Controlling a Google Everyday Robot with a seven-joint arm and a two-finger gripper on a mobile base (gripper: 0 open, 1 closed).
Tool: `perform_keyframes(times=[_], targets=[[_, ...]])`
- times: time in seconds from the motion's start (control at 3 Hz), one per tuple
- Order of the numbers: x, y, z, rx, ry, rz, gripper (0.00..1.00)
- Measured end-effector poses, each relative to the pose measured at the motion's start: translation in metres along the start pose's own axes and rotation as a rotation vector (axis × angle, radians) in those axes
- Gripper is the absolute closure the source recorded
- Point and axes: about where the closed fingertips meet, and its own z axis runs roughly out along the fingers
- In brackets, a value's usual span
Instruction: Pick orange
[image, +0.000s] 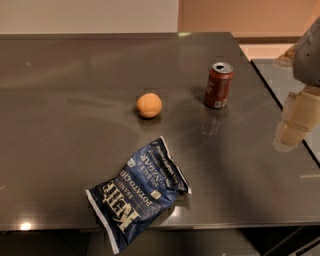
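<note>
– Mid-table, orange (149, 105) sits left of can (218, 85). Gripper (295, 122) where?
– Far right edge, well apart; wide open. Approach step imo; nxt needs reach across to fruit.

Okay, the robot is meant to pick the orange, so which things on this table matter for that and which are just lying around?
For the job:
- orange, near the middle of the table
- pincer, at the right edge of the view, well apart from the orange

Just lying about:
- soda can, upright
- chip bag, overhanging the table's near edge
</note>
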Motion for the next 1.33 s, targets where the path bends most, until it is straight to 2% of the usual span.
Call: perform_keyframes(times=[0.33, 1.33], targets=[[-0.001, -0.001, 0.0, 0.002, 0.0, -0.001, 0.0], [-0.061, -0.059, 0.04, -0.02, -0.081, -0.045, 0.0]])
